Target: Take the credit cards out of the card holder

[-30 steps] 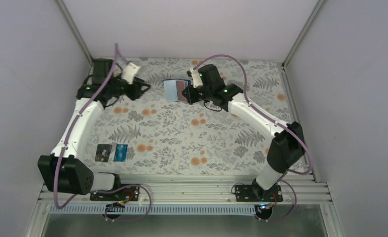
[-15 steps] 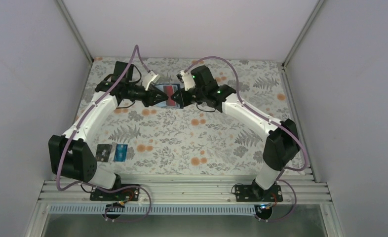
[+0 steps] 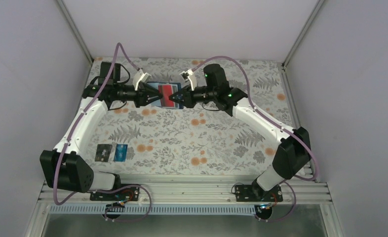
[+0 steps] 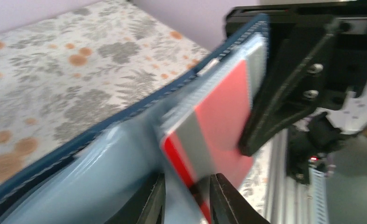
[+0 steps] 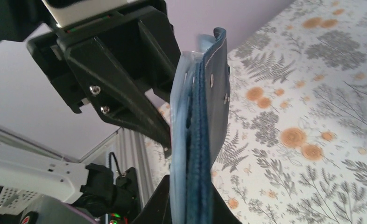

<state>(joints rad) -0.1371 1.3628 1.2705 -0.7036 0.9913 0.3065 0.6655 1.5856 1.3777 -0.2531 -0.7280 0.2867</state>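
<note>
Near the front-left corner of the surface [image 3: 207, 143] lie a black card [image 3: 103, 152] and, just beside it on the right, a blue-teal card [image 3: 121, 152]; the black card's pale marks are too small to read. The surface carries a print of grey ferns and orange blossoms, with plain lilac walls [image 3: 192, 24] around it. Toward the far edge, above the surface, the left tool [image 3: 154, 97] has its fingers open around the edge of the red card [image 4: 219, 126], which sits partly in a light-blue pocket. The navy card holder [image 5: 205, 116] hangs open, clamped at its right side by the right tool [image 3: 182, 97].
</note>
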